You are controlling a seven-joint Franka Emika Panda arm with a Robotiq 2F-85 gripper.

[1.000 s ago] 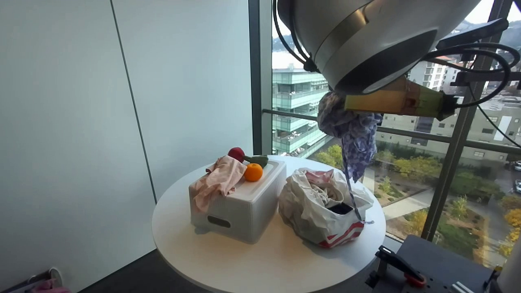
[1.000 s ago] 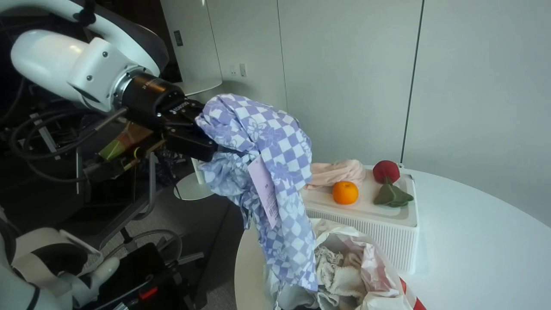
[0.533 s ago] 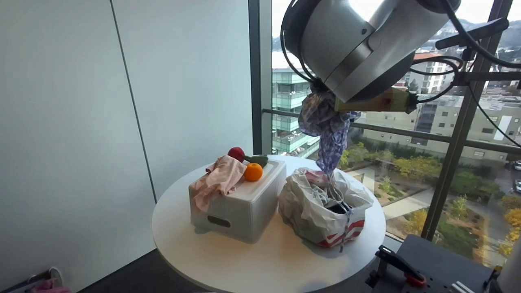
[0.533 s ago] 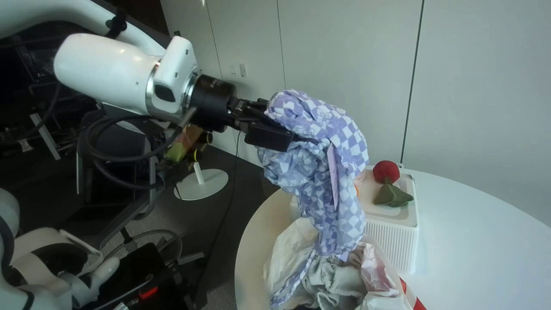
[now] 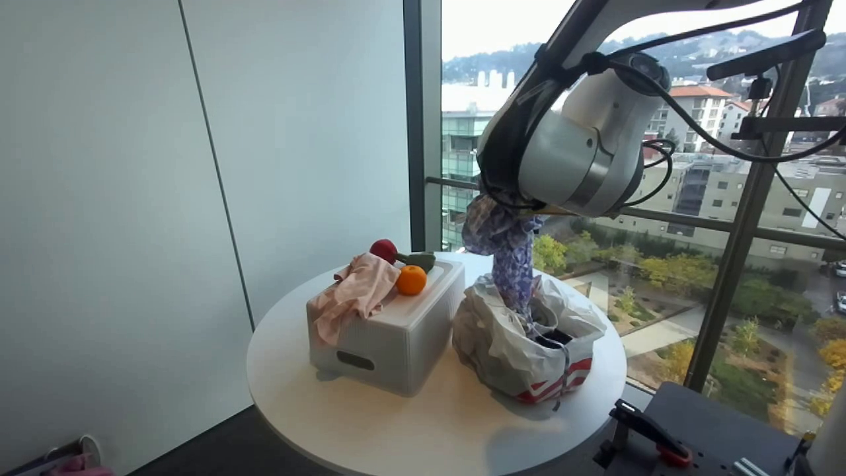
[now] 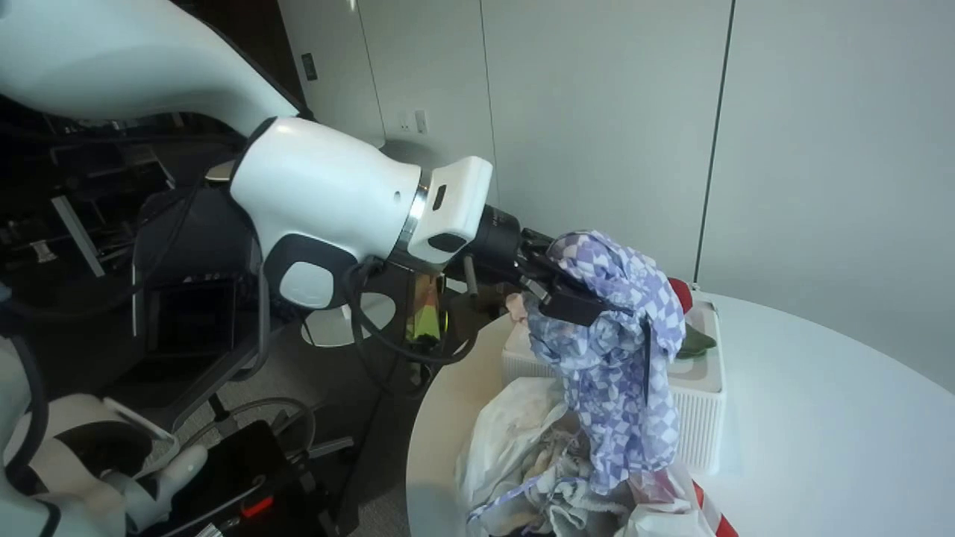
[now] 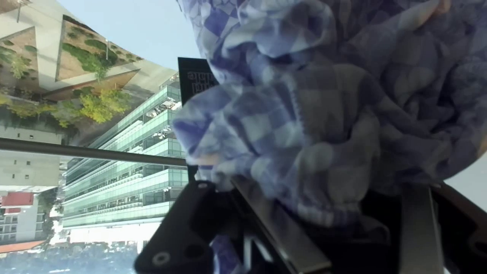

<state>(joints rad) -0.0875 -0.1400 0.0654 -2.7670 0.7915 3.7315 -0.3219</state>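
Checked cloth (image 5: 513, 264): in an exterior view, right of centre, lower end at the white bag (image 5: 496, 350).
Gripper (image 6: 597, 287): in an exterior view, near centre, clamped on the cloth.
Checked cloth again: upper right of the wrist view.

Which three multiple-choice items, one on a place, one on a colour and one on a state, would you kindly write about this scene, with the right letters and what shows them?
1. Where is the orange?
A) On the floor
B) On top of the white box
C) Under the table

2. What colour are the stripes on the bag?
A) Red
B) Blue
C) Green

3. How does the gripper stand?
A) Open, holding nothing
B) Shut on the orange
C) Shut on the checked cloth

Right letters:
1 B, as it rests on the box's upper face in an exterior view.
2 A, as red bands show low on the bag's side.
3 C, as the cloth hangs bunched from the gripper in an exterior view.
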